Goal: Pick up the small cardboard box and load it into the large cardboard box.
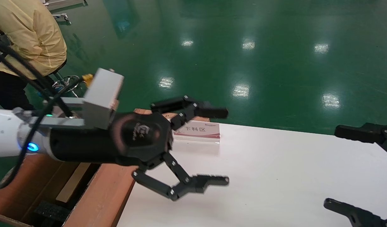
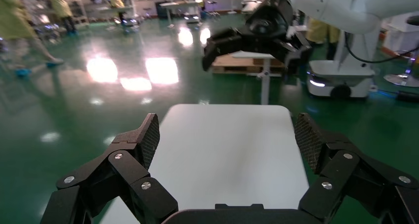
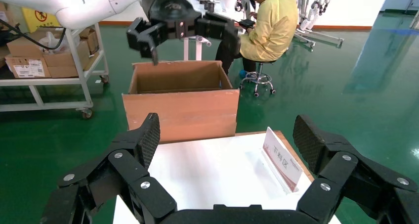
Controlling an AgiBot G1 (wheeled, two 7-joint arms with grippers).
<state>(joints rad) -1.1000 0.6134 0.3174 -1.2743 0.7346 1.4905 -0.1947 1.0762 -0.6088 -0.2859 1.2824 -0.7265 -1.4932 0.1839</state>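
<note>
The large cardboard box (image 1: 102, 189) stands open on the floor against the left end of the white table (image 1: 275, 176). A black foam pad (image 1: 51, 211) lies inside it. The right wrist view shows the large cardboard box (image 3: 183, 110) open at the top. The small cardboard box is out of view. My left gripper (image 1: 226, 146) is open and empty, held above the table's left end beside the carton; its own view shows the left gripper (image 2: 227, 135) over bare tabletop. My right gripper (image 1: 332, 167) hangs open and empty over the table's right end, and its own camera shows the right gripper (image 3: 225, 135) wide apart.
A white sign stand (image 1: 198, 132) with red trim sits at the table's far left corner. A person in a yellow coat (image 1: 29, 34) sits on a stool beyond the carton. A shelf cart (image 3: 44, 61) holds other cartons. Green floor surrounds the table.
</note>
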